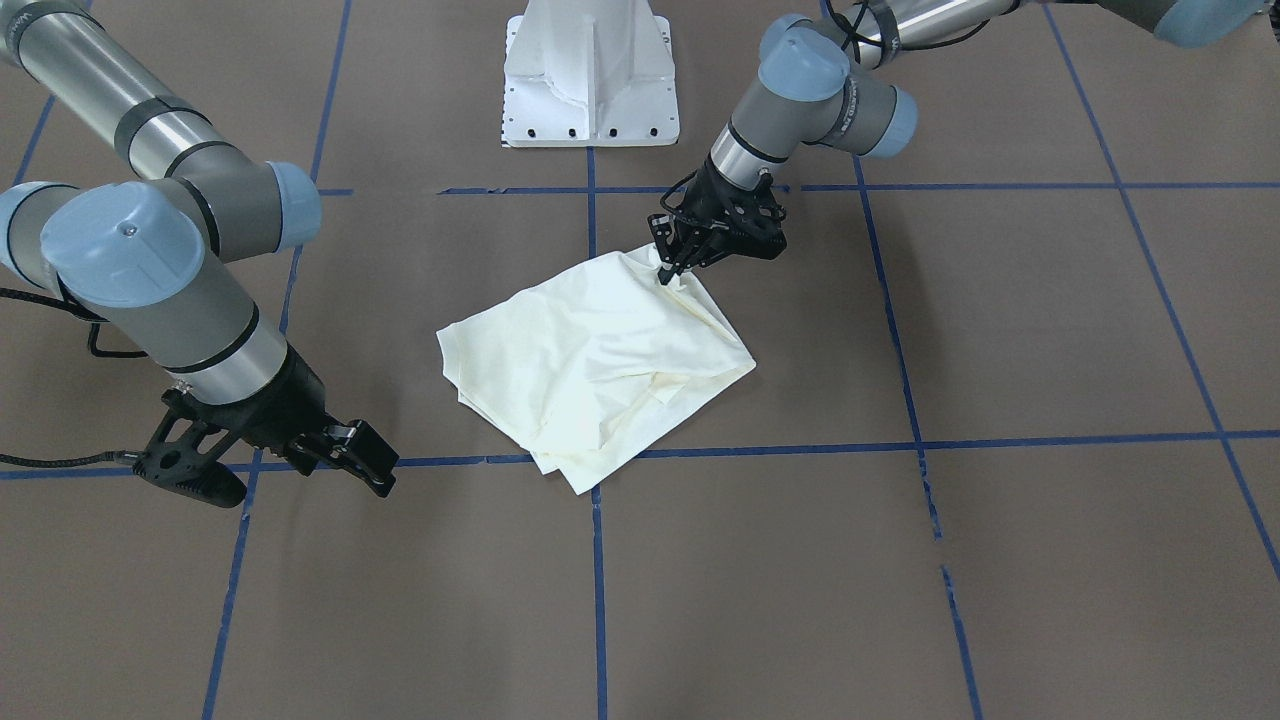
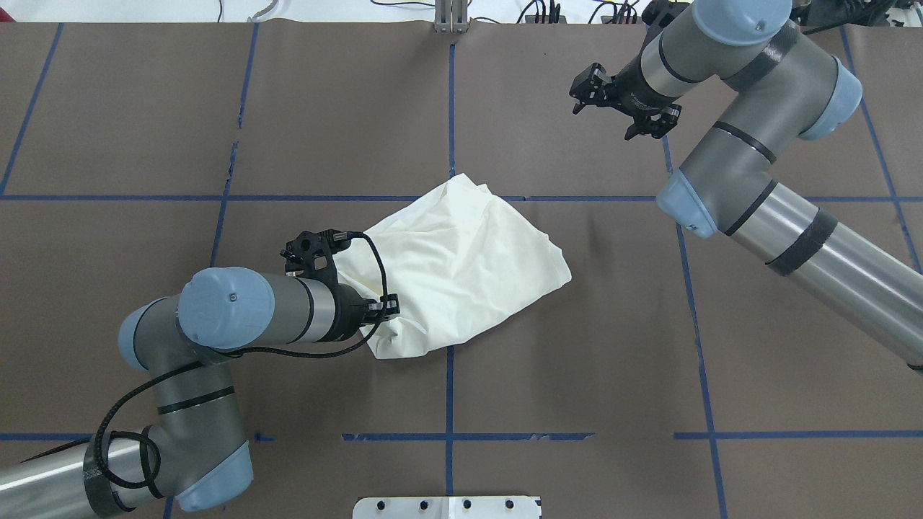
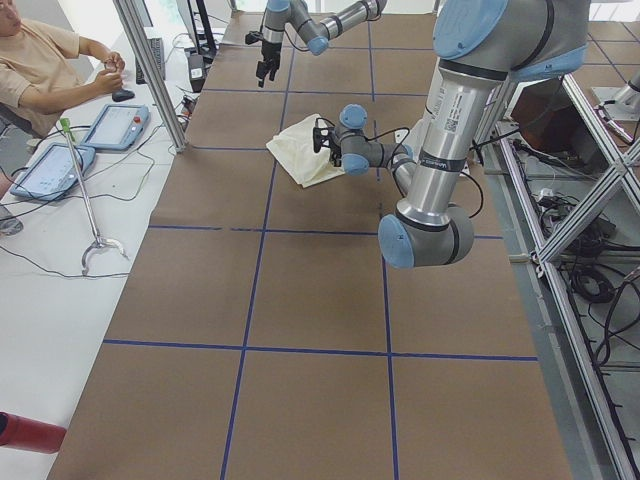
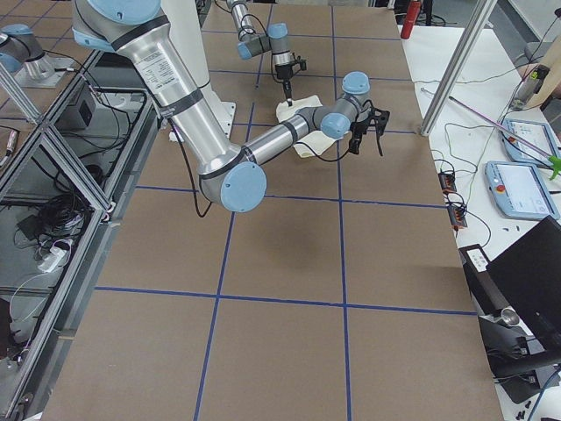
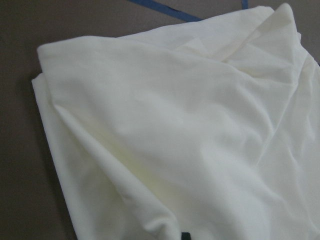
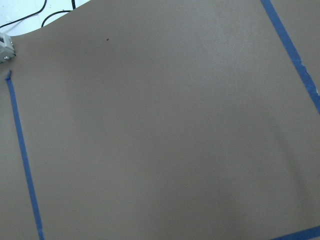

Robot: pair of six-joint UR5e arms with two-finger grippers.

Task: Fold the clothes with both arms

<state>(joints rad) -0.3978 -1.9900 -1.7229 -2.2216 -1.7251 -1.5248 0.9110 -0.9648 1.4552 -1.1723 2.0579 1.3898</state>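
Observation:
The cream shirt [image 1: 590,360] lies folded into a rough square at the table's middle, plain reverse up; the print and collar are hidden. It also shows in the overhead view [image 2: 461,259] and fills the left wrist view [image 5: 175,140]. My left gripper [image 1: 668,272] is shut on the shirt's corner nearest the robot base, with the cloth bunched at the fingertips. My right gripper [image 1: 305,485] is open and empty, low over bare table well away from the shirt, on the far side from the base; it also shows in the overhead view [image 2: 604,115].
The white pedestal base [image 1: 590,80] stands at the table's far edge behind the shirt. Blue tape lines [image 1: 598,560] cross the brown table. An operator [image 3: 40,70] sits beside the table with tablets [image 3: 115,125]. The right wrist view shows mostly bare table [image 6: 165,130].

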